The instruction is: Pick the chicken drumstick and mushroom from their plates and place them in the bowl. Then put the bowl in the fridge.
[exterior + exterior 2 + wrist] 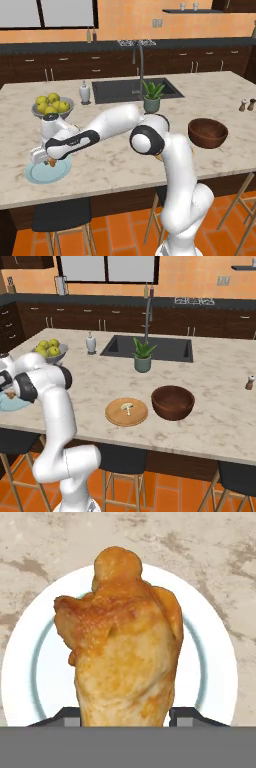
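The drumstick (122,647) runs off the bottom of the hand view, so its lower end and its contact with the finger tips (187,718) cannot be judged; just their tops show. It hides the middle of the blue plate (215,662). In the left base view the hand covers most of the drumstick, leaving an orange speck, and the arm covers the tan plate. In the right base view the blue plate is cut by the left edge and masked by the arm. The mushroom (127,406) is too small for detail.
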